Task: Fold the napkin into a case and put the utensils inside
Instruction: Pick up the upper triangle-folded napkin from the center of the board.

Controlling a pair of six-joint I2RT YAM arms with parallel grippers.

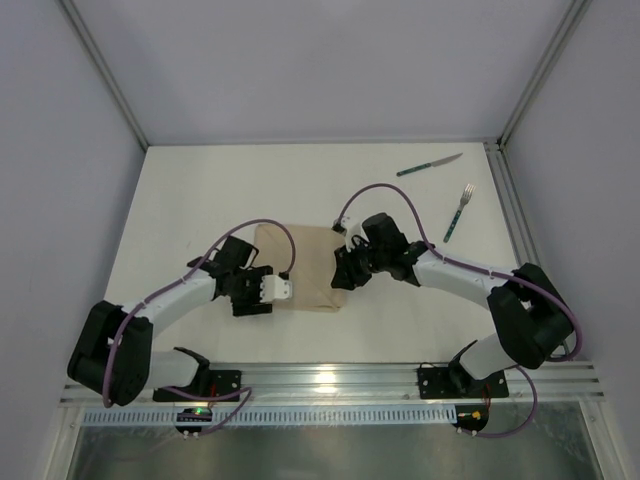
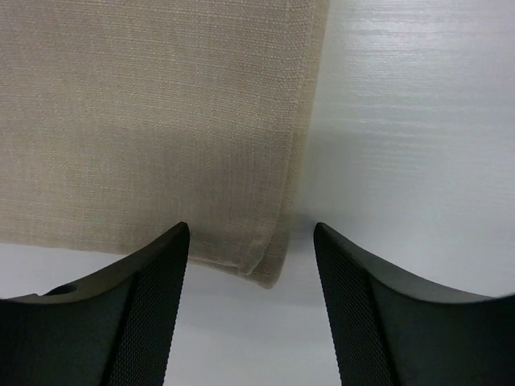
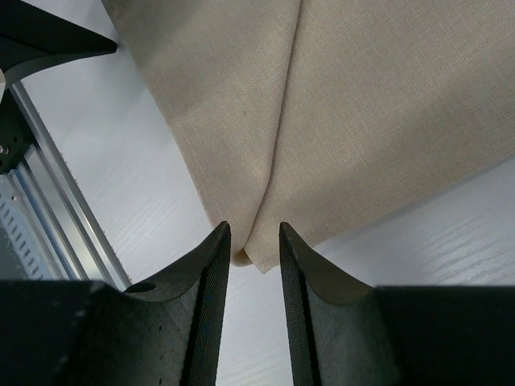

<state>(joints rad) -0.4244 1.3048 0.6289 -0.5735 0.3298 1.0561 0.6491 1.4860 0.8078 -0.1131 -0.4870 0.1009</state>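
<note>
While the napkin [image 1: 305, 268] is lying folded on the tabletop [image 1: 200, 200] between both arms, the left claw [image 2: 251, 237] is standing apart astride its near corner. The right claw [image 3: 253, 235] is narrowly bracketing another corner but is not clamping it.

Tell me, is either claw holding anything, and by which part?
The right gripper stands partly open around a corner of the napkin, not pinching it. The left gripper stands open around another corner, holding nothing.
</note>
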